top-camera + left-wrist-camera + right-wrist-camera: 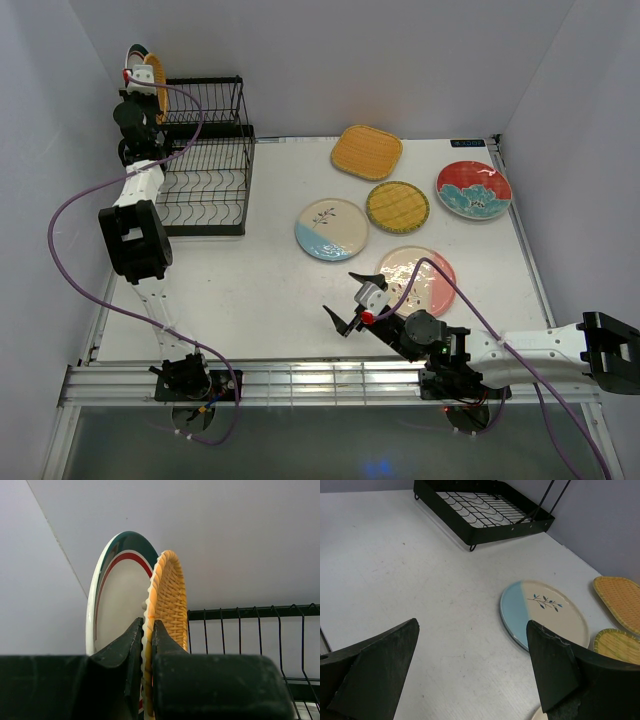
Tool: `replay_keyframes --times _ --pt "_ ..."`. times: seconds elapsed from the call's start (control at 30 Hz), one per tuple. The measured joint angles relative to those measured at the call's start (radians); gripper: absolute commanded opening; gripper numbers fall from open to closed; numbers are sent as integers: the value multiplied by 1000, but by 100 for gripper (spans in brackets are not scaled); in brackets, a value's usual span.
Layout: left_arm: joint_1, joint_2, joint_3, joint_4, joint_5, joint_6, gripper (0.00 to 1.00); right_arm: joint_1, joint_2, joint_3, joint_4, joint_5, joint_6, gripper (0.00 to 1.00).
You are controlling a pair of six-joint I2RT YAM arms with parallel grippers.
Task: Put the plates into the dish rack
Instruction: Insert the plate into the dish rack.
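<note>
Pinched in the left gripper (pixel 147 645), the woven plate (pixel 170 595) could topple the striped plate (pixel 117 600) beside it; the right gripper (pixel 472 625) gapes wide.

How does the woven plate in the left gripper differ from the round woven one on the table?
The gripped woven plate stands on edge, clamped by the left gripper; the round woven plate lies flat and free. The gripped one is beside the green-striped plate; the other lies near the cream-blue plate. Both are orange-yellow weave.
</note>
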Motion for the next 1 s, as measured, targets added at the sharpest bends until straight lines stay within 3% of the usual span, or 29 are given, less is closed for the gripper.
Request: replay_keyframes --times 0.07,0.17,0.33,0.5,0.6,0.83,0.93,0.97,1.0 --pt "1 -1 -2 4 2 -3 1 0 0 0 0 0 0 93" --pt "1 -2 -6 7 2 -3 13 0 0 0 0 -2 0 93" --pt "1 -2 -7 8 1 -2 15 0 0 0 0 -5 0 93" --pt "-1 -3 -7 3 12 -19 48 0 0 0 0 -9 0 93" --pt "-2 -3 -7 -13 20 -27 52 0 0 0 0 -11 0 93" --pt "-1 -3 -6 -39 20 -29 40 0 0 0 0 -15 0 93" --pt "3 -3 -2 -51 16 -31 19 0 0 0 0 -16 0 93" --pt "5 -3 2 -60 13 -31 0 0 0 0 0 -16 0 93" --pt "8 -3 8 -71 -1 -29 0 0 0 0 0 -17 0 93"
